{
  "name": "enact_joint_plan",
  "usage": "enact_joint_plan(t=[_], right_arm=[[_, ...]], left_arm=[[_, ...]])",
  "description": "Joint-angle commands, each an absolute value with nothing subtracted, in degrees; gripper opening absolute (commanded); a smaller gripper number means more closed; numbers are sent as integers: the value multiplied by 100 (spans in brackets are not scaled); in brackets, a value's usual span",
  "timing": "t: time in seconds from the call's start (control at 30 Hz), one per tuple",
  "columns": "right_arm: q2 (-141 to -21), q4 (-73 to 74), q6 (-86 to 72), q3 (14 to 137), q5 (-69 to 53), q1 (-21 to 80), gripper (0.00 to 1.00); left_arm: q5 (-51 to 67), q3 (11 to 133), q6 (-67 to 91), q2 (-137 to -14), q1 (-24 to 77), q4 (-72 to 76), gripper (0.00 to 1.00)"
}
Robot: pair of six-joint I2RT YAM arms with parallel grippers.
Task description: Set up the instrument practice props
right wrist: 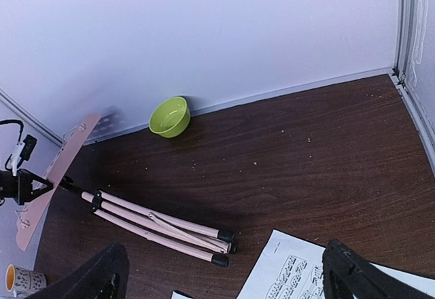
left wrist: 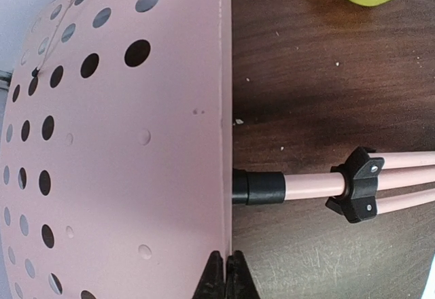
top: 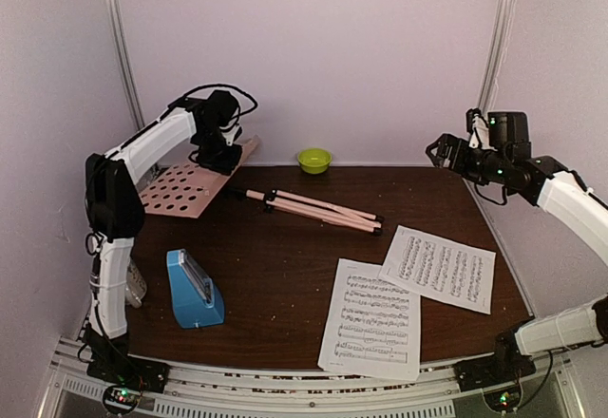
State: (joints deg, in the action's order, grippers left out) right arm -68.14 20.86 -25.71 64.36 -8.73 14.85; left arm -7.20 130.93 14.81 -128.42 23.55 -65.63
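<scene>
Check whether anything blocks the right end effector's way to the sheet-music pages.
Nothing visible does. The right end effector hangs open over the table's far right corner; only bare tabletop lies between it and the nearer sheet-music page. The folded music stand lies off to the left.

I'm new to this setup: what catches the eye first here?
The pink stand lies folded across the back of the table, the left gripper pinching its edge. Two pages sit front right, a blue metronome front left. The right gripper hangs open, high right.
</scene>
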Motion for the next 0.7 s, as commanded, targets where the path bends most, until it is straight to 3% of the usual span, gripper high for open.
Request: enact_joint_plan(t=[0.0, 0.3, 0.67], right_arm=[[-6657, 1832, -2493, 6323, -930, 1579, 100], [-6685, 1577, -2438, 6371, -909, 1814, 100], [-7076, 999, -2272, 6624, -989, 2638, 100]], left_arm=[[-1788, 13599, 513, -11666, 2493, -5157, 0], [-2415, 12641, -1740, -10434, 3211, -3002, 0], [-1772, 12389, -3983, -9664, 4146, -1458, 0]])
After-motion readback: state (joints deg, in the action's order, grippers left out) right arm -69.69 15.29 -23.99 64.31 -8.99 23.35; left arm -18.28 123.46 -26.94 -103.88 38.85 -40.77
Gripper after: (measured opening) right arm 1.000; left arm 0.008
